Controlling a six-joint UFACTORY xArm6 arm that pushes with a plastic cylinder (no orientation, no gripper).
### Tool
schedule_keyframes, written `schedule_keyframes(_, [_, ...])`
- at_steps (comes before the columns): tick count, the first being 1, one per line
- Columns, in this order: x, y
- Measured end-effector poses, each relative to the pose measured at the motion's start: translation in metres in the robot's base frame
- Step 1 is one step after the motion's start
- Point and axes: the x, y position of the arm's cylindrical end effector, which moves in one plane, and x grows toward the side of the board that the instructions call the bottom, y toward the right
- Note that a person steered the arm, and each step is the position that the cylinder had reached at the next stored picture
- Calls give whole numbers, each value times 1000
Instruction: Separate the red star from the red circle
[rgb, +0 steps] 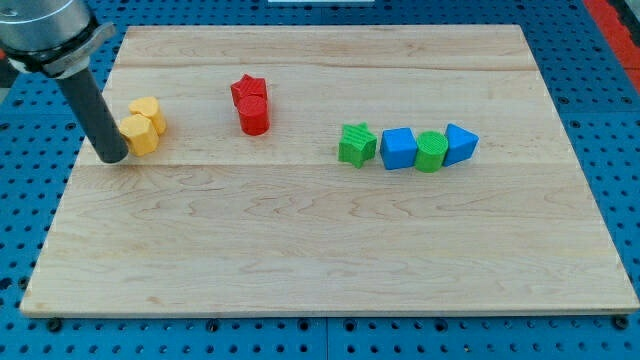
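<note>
Our tip (113, 157), no jaws to tell, touches 2 yellow blocks (143, 125), 9 o'clock of red star (248, 89) touching red circle (254, 116); light, rigid, slidey, push star's side.

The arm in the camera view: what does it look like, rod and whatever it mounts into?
A straight, plain black rod, round in section, ends at my tip. Above, it enters a wider grey metallic cylinder with a darker band, cut off by the view's top-left corner. No cables or markings show.

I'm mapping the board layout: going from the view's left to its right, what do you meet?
My tip → yellow blocks → red star and red circle, touching → green star → blue cube → green circle → blue triangle.
</note>
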Motion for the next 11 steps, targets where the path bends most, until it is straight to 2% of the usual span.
schedule_keyframes(2, [5, -19])
schedule_keyframes(3, [39, 13])
schedule_keyframes(4, [50, 62])
schedule_keyframes(8, [-51, 159])
schedule_keyframes(11, [-150, 157])
